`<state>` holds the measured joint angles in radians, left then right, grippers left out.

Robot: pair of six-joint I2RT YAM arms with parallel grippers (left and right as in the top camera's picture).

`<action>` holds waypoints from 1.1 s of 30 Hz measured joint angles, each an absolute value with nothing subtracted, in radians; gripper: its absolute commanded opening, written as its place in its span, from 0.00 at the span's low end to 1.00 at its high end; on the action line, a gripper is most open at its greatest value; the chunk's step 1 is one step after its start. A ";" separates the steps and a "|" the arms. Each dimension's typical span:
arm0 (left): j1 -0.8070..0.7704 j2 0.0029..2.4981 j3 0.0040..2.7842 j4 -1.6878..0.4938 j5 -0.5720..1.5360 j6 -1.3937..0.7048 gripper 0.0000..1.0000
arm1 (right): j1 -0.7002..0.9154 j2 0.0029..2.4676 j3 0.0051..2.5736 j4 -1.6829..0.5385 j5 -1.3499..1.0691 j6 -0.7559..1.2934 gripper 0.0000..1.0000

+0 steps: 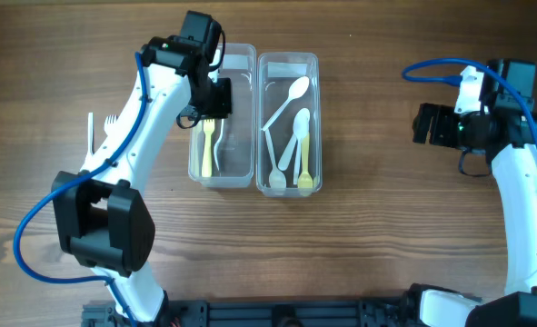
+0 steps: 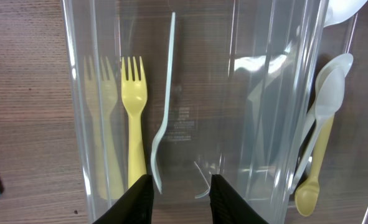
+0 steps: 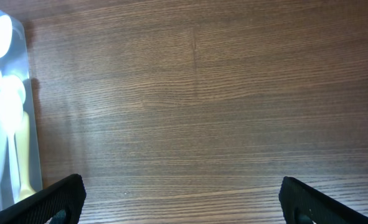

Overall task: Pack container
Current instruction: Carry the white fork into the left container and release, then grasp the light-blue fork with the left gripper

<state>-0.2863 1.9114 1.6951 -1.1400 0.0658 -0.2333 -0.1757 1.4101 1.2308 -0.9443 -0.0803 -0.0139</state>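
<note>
Two clear containers stand side by side. In the left container (image 1: pixel 236 136) a yellow fork (image 2: pixel 132 118) lies flat beside a pale white fork (image 2: pixel 165 106) turned on its edge. My left gripper (image 2: pixel 182 200) hovers over this container's middle, its jaws parted; the white fork's lower end sits just off the left fingertip (image 2: pixel 141 196), not pinched. The right container (image 1: pixel 288 68) holds white spoons (image 1: pixel 297 89) and a yellow spoon (image 1: pixel 304 159). Far to the right, my right gripper (image 3: pixel 180 202) is open wide over bare wood and holds nothing.
Two white forks (image 1: pixel 93 134) lie loose on the wooden table left of the containers, partly hidden by my left arm (image 1: pixel 150 118). The right container's wall (image 3: pixel 34 124) shows at the left edge of the right wrist view.
</note>
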 measured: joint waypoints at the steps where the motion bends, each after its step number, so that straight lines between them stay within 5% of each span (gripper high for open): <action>1: -0.282 1.910 1.695 -1.141 0.066 -0.231 0.33 | -0.176 1.410 1.231 -0.944 -0.080 -0.014 1.00; 12: -0.083 1.839 1.696 -1.294 -0.127 -0.180 0.30 | -0.176 1.410 1.231 -0.944 -0.080 -0.014 1.00; 33: 0.081 1.838 1.481 -0.966 -0.149 -0.045 0.45 | -0.176 1.410 1.231 -0.944 -0.080 -0.014 1.00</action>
<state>0.0811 1.8381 1.4807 -0.9661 -0.1486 -0.0452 -0.1757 1.4101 1.2308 -0.9443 -0.0803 -0.0135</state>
